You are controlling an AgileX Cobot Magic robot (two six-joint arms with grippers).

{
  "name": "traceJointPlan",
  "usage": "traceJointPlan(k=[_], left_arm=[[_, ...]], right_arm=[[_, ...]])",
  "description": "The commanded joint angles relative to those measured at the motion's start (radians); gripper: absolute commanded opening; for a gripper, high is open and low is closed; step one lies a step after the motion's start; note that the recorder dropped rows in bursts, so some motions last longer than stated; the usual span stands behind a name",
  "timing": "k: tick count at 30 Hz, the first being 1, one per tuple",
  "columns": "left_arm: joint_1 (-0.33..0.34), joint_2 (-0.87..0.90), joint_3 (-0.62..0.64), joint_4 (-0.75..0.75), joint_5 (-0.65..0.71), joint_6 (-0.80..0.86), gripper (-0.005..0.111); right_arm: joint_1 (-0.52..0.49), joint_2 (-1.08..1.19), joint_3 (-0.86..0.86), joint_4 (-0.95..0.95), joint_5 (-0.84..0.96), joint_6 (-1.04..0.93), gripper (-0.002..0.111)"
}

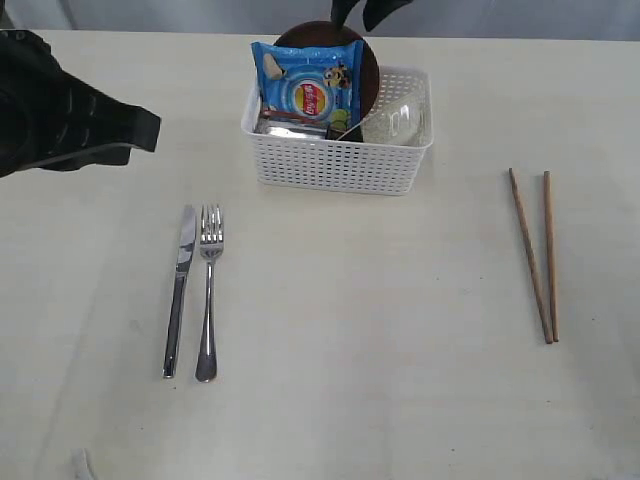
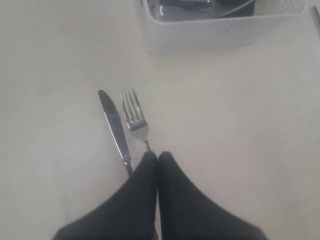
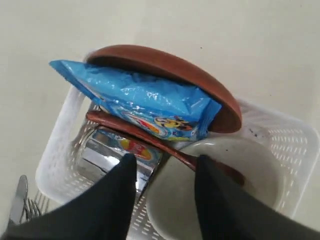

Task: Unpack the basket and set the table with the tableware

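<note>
Right gripper [image 3: 165, 162] hovers inside the basket [image 1: 340, 165], fingers partly open and empty, straddling the wooden spoon [image 3: 130, 129]!
My call: drop straight, pinch the shaft, and lift clear of the snack bag [image 3: 140, 97]. Left gripper [image 2: 157, 155] is pinched closed on nothing. On the table [image 1: 380, 320], one knife [image 1: 180, 290] and one fork [image 1: 208, 290] lie on the basket's left-arm side, two chopsticks [image 1: 540, 255] opposite. Inside the basket: one spoon, one mug [image 3: 105, 155], one bowl [image 3: 215, 200], one plate [image 3: 165, 60].

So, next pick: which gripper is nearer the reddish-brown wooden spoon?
Right. The right gripper hovers over the spoon; the left gripper is well away from the white basket.
</note>
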Motion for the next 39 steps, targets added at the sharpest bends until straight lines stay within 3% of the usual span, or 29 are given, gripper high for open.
traceJointPlan(k=[1,4,13,22,28,39], left_arm=[[0.000,-0.007,0.002,-0.010,0.007,0.004,0.000],[0.000,-0.007,0.002,-0.010,0.007,0.004,0.000],[0.000,-0.007,0.022,-0.010,-0.005,0.004,0.000],[0.000,-0.007,0.022,-0.010,-0.010,0.004,0.000],[0.000,-0.007,0.022,-0.005,-0.019,0.004,0.000],[0.000,-0.007,0.022,-0.005,-0.035,0.011,0.000]], right_arm=[[-0.003,-0.023,-0.005,-0.010,0.003,-0.171,0.038],[-0.003,-0.028,-0.005,-0.047,0.003,-0.256,0.038],[-0.049,-0.147,0.179,-0.143,0.003,-0.201,0.038],[-0.035,-0.303,0.343,-0.136,0.003,0.195,0.038],[0.031,-0.235,0.363,-0.124,0.003,0.248,0.038],[0.017,-0.080,0.359,-0.125,0.003,0.406,0.038]])
